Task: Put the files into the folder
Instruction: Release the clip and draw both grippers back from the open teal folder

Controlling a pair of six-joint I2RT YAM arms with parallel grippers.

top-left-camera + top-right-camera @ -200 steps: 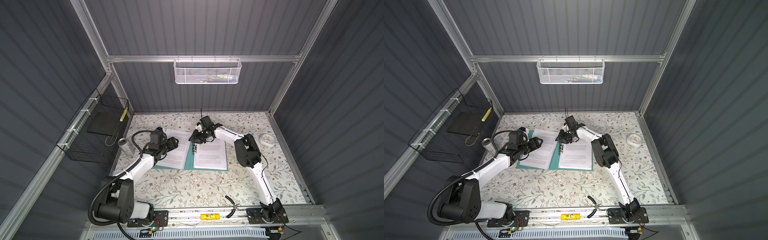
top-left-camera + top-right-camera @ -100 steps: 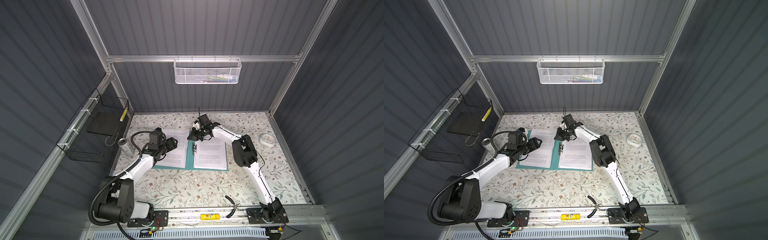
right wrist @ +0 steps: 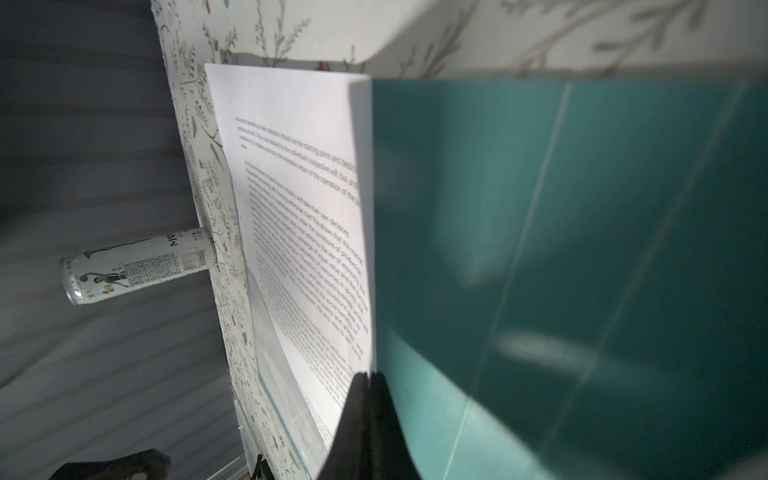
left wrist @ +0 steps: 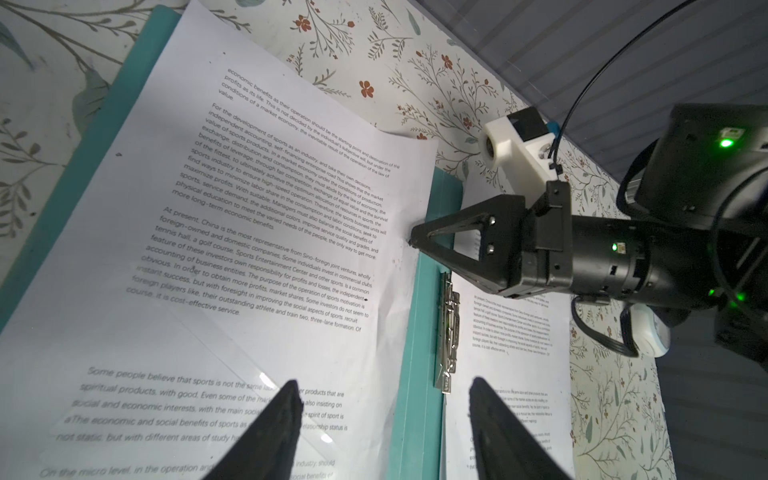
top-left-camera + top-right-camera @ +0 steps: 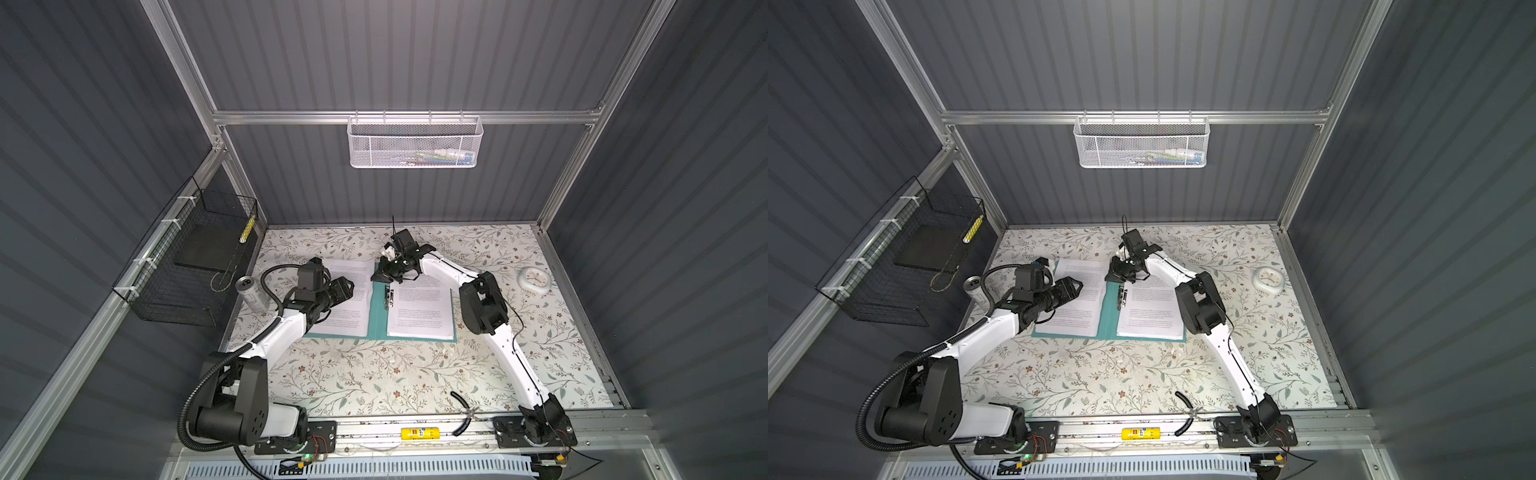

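The teal folder lies open on the table, its metal clip along the spine. Printed white files lie on both halves: a left sheet and a right sheet. My right gripper is shut on the left sheet's inner edge at the far end, by the spine. That edge stands slightly raised off the cover. My left gripper hovers open above the left sheet, holding nothing.
A drink can stands left of the folder. A round white clock lies at the right. A black wire basket hangs on the left wall, a white mesh basket on the back wall.
My right gripper has shut and shifted slightly left and away, at the left sheet's far inner edge. The left arm has stayed put.
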